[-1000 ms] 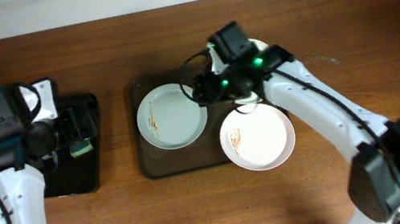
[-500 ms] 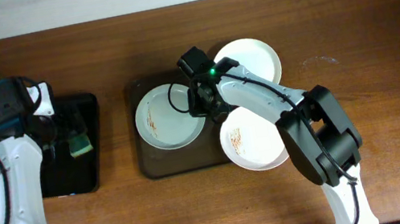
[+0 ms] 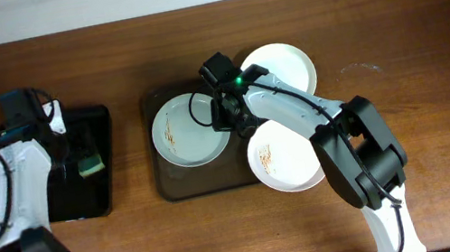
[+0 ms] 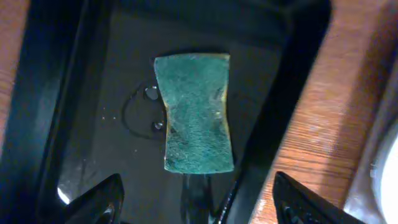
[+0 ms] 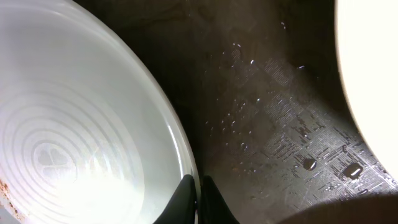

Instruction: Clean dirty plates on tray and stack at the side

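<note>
Wooden table, brown tray [image 3: 175,182] at centre. Smeared plate [image 3: 192,131] on tray's left half; second plate [image 3: 290,159] overhangs tray's right edge; third plate [image 3: 286,63] off tray's far-right corner. Your right gripper [image 5: 199,194] pinches smeared plate's right rim, jaws narrow. Your left gripper [image 4: 199,208] spread wide over green sponge [image 4: 194,112], left of tray. Plate likely rigid, wet, slippery, breakable: grip rim firmly, lift level.

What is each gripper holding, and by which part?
The right gripper seems to pinch the left smeared plate on the brown tray by the rim facing the tray's middle. The left gripper hangs open over the green sponge, holding nothing.
</note>
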Available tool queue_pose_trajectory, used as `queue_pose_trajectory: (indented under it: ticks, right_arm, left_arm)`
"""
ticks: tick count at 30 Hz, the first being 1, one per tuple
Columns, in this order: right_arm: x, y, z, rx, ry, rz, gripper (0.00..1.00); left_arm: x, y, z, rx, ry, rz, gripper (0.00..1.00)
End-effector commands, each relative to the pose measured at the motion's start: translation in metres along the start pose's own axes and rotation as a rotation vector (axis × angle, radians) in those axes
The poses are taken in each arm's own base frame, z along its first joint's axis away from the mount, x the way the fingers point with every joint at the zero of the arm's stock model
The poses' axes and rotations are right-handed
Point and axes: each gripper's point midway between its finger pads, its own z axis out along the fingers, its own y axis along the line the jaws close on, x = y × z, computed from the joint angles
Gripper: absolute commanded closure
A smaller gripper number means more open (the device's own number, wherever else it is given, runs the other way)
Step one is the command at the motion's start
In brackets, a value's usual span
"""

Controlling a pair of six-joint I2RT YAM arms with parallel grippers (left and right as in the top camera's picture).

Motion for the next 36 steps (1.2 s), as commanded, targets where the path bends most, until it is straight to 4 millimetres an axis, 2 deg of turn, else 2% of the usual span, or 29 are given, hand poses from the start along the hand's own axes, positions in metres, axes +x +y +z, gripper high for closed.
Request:
queue_pose_trajectory:
  ticks: [1, 5, 8, 11, 13, 15, 17, 21, 22, 23, 25, 28, 33, 36]
  right_arm:
    - [0.0, -0.002, 0.009, 0.025, 0.0, 0.011, 0.96]
    - [0.0, -0.002, 0.009, 0.024, -0.001, 0.011, 0.96]
    - [0.0, -0.002, 0.009, 0.023, -0.002, 0.011, 0.96]
    - [-0.002, -0.002, 0.009, 0.026, -0.009, 0.01, 0.96]
    - [-0.002, -0.002, 0.009, 0.025, -0.01, 0.01, 0.96]
    - [-0.002, -0.002, 0.009, 0.025, -0.01, 0.01, 0.96]
    - [-0.002, -0.001, 0.009, 0.023, -0.012, 0.01, 0.96]
    - [-0.002, -0.002, 0.009, 0.024, -0.012, 0.01, 0.96]
    - [-0.002, -0.002, 0.009, 0.024, -0.012, 0.01, 0.96]
    - [-0.002, -0.002, 0.009, 0.024, -0.012, 0.01, 0.96]
    - [-0.002, -0.002, 0.009, 0.023, -0.012, 0.01, 0.96]
    - [-0.003, 0.001, 0.009, 0.011, -0.011, 0.01, 0.96]
    - [-0.003, 0.004, 0.009, -0.006, -0.009, 0.009, 0.96]
    - [-0.002, 0.006, 0.009, -0.017, -0.001, 0.009, 0.96]
  left_arm:
    - [0.003, 0.008, 0.016, -0.04, 0.038, -0.053, 0.29]
    - [0.004, 0.016, 0.019, -0.086, 0.043, -0.133, 0.3]
    - [0.006, 0.016, 0.035, -0.086, 0.062, -0.14, 0.34]
    - [-0.01, 0.014, 0.04, -0.072, 0.0, -0.141, 0.35]
    - [-0.02, 0.015, 0.042, -0.07, -0.039, -0.143, 0.41]
    - [-0.014, 0.014, 0.057, -0.071, -0.005, -0.141, 0.45]
    - [-0.002, 0.002, 0.083, -0.011, 0.059, -0.138, 0.56]
    - [0.004, -0.023, 0.11, 0.009, 0.087, -0.081, 0.59]
    - [0.004, -0.03, 0.112, 0.013, 0.086, -0.068, 0.8]
    - [0.004, -0.03, 0.112, 0.011, 0.084, -0.065, 0.99]
    - [-0.004, -0.03, 0.103, 0.013, 0.07, -0.065, 0.99]
    - [-0.027, -0.031, 0.065, 0.021, 0.008, -0.069, 0.99]
    - [-0.02, -0.031, 0.058, 0.02, 0.033, -0.065, 0.99]
    - [-0.025, -0.032, 0.037, 0.016, -0.002, -0.019, 0.99]
